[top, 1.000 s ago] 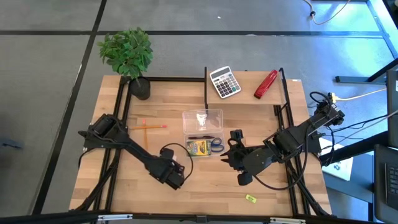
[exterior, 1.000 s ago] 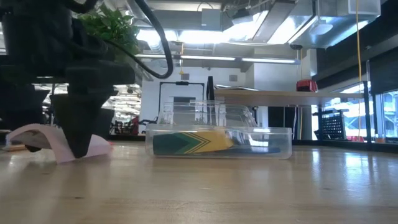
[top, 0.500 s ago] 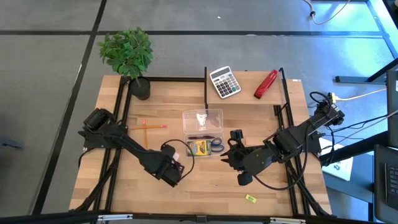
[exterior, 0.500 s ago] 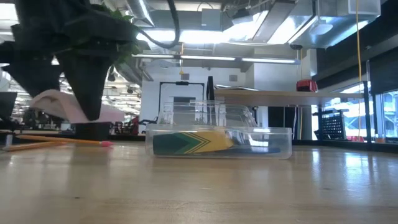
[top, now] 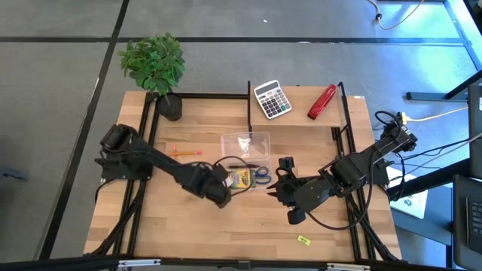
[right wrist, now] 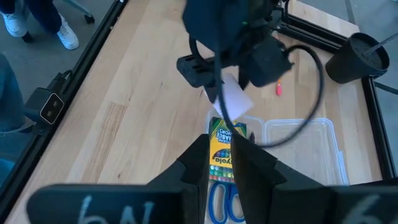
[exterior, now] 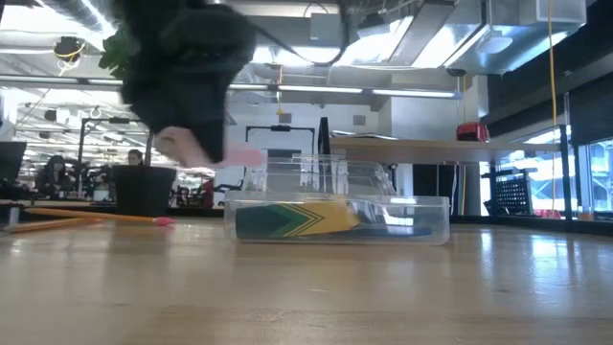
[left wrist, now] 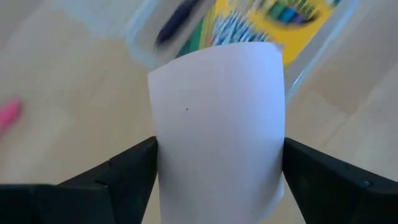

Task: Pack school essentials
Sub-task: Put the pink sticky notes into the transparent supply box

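My left gripper [top: 216,186] hovers just left of the clear plastic box [top: 245,144], shut on the pink note pad [left wrist: 217,124], which also shows in the low view [exterior: 206,153]. In the box lie the green-yellow crayon box [top: 239,178], the blue-handled scissors [top: 261,175] and a dark pen [top: 241,165]. The orange pencils [top: 181,153] rest flat on the table, left of the box. A tiny yellow piece [top: 303,240] lies near the near edge. My right gripper [top: 282,186] waits right of the box, slightly open. My left gripper pinches the pink note pad between its two fingers [left wrist: 134,168], which meet the pad's opposite side edges [left wrist: 163,155]. The fingers come from above, pointing down. The pad is bowed between them and is lifted clear of the table, over the box's left near corner.
A grey calculator [top: 272,98] and a red stapler [top: 321,102] sit on the raised far shelf. A potted plant [top: 157,68] stands at the far left corner. Black frame rails [top: 147,128] run along the table's sides. Bare wood lies along the near edge.
My left gripper has risen from the table with the pink note pad and carried it rightward to the clear box. The pad, which lay bent on the table under the fingers, now hangs clear above it. My right arm has kept still.
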Robot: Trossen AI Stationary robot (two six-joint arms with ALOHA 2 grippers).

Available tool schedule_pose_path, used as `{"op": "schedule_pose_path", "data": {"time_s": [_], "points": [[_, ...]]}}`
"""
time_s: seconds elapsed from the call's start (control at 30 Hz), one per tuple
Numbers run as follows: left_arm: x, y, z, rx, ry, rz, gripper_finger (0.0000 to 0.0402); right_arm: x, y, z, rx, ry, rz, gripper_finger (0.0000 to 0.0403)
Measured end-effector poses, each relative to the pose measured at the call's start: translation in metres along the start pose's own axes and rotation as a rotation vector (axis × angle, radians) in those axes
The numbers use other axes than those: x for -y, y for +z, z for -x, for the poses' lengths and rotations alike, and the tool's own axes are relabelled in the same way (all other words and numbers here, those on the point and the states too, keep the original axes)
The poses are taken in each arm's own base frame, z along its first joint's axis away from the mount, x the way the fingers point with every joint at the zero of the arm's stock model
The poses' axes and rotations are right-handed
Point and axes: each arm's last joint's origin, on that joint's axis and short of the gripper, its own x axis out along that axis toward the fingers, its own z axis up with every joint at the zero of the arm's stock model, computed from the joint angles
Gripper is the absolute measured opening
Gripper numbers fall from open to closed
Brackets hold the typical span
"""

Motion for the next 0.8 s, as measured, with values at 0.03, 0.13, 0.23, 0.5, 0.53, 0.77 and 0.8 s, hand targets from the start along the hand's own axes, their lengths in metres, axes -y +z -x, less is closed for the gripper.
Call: {"op": "schedule_pose_path", "data": {"time_s": [0.03,0.13,0.23,0.5,0.53,0.77,0.8], "points": [[-0.001,0.004,0.0,0.014,-0.007,-0.028,0.0316,0.0,0.0,0.0,0.0,0.0,-0.001,0.0069],[-0.003,0.015,-0.003,0.051,-0.015,-0.118,0.0316,0.0,0.0,0.0,0.0,0.0,0.001,0.0069],[-0.007,0.026,-0.007,0.062,-0.026,-0.195,0.0316,0.0,0.0,0.0,0.0,0.0,0.0,0.0069],[-0.012,0.049,-0.015,0.094,-0.088,-0.368,0.0316,0.0,0.0,0.0,0.0,0.0,0.0,0.0069],[-0.013,0.051,-0.015,0.095,-0.097,-0.393,0.0316,0.0,0.0,0.0,0.0,0.0,0.0,0.0069],[-0.013,0.054,-0.019,0.098,-0.105,-0.501,0.0316,0.0,0.0,0.0,0.0,0.0,0.0,0.0069],[-0.012,0.053,-0.022,0.096,-0.103,-0.512,0.0316,0.0,0.0,0.0,0.0,0.0,0.001,0.0069]]}}
